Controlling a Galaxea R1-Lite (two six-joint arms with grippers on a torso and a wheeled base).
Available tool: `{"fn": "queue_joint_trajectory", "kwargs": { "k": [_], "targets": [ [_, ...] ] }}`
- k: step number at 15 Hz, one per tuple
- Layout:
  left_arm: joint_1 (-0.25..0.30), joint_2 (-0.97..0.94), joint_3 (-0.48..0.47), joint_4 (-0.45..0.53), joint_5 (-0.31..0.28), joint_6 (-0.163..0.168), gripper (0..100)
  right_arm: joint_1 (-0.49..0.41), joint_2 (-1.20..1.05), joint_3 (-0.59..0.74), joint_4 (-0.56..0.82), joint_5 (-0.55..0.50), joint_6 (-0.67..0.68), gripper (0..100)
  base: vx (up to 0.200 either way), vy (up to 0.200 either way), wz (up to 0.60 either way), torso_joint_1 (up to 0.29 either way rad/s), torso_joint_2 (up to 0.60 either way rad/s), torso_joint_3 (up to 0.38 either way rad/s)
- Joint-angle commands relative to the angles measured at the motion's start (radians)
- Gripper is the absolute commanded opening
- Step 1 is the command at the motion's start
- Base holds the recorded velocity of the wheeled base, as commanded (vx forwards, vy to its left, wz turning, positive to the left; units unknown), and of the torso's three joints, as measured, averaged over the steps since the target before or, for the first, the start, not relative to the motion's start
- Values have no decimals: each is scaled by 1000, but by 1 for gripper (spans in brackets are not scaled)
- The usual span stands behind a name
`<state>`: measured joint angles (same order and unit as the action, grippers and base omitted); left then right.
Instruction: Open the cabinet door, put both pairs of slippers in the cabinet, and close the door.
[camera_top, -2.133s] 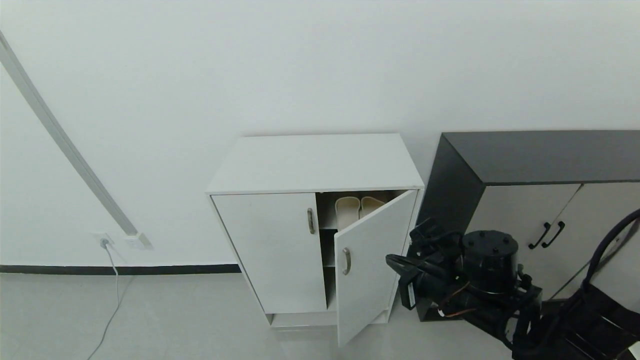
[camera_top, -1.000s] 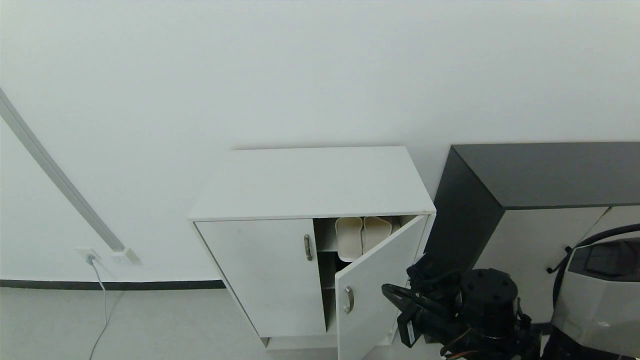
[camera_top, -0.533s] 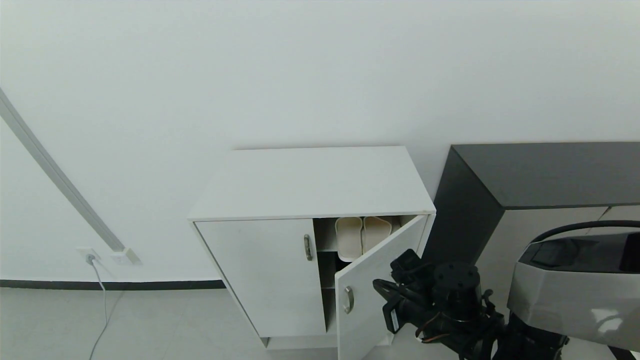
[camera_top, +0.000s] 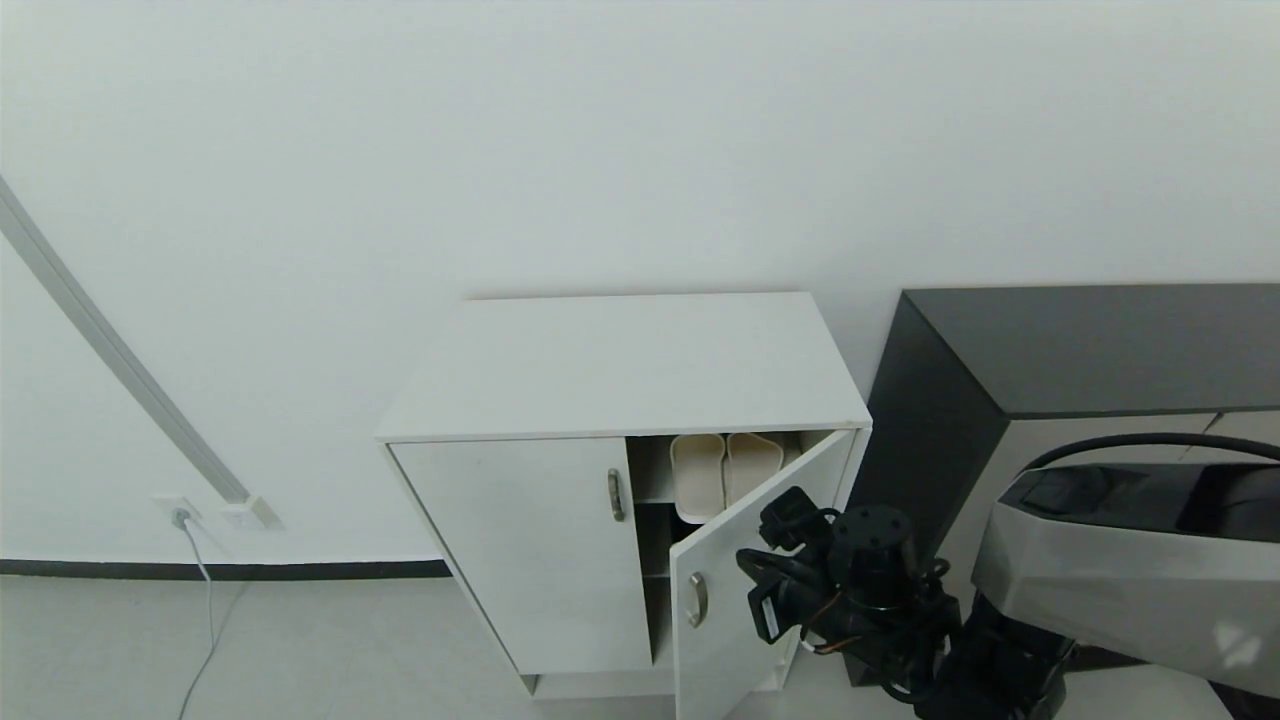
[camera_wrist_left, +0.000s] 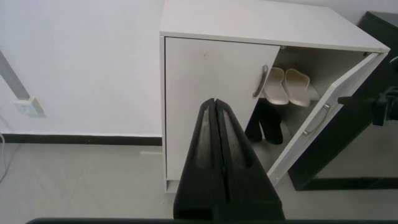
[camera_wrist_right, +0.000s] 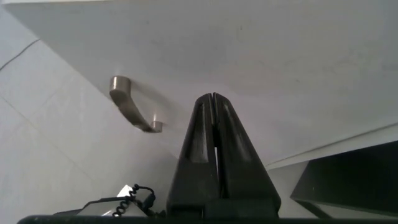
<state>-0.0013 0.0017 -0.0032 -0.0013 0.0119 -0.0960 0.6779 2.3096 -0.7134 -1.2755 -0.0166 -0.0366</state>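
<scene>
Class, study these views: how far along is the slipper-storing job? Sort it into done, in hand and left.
Done: the beige slippers and black slippers lie inside the cabinet. In hand: the shut right tool is at the outer face of the half-open right door, beside its handle. Left: swinging that door fully closed.

It looks like a plain home entryway: a white cabinet holding slippers, a dark sideboard on its right, a bare wall, a tiled floor and a socket.
</scene>
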Motion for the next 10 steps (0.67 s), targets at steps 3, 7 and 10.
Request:
{"fn": "queue_joint_trajectory", "kwargs": {
  "k": [3, 7, 10],
  "targets": [
    [0, 1, 0, 0, 0, -1, 0, -23, 45, -84, 38, 0, 0, 0, 0, 0, 0, 0, 0, 0],
    [0, 1, 0, 0, 0, -1, 0, -38, 88, -159, 77, 0, 0, 0, 0, 0, 0, 0, 0, 0],
    [0, 1, 0, 0, 0, -1, 0, -54, 106, -207, 116, -2, 0, 0, 0, 0, 0, 0, 0, 0]
  ]
}}
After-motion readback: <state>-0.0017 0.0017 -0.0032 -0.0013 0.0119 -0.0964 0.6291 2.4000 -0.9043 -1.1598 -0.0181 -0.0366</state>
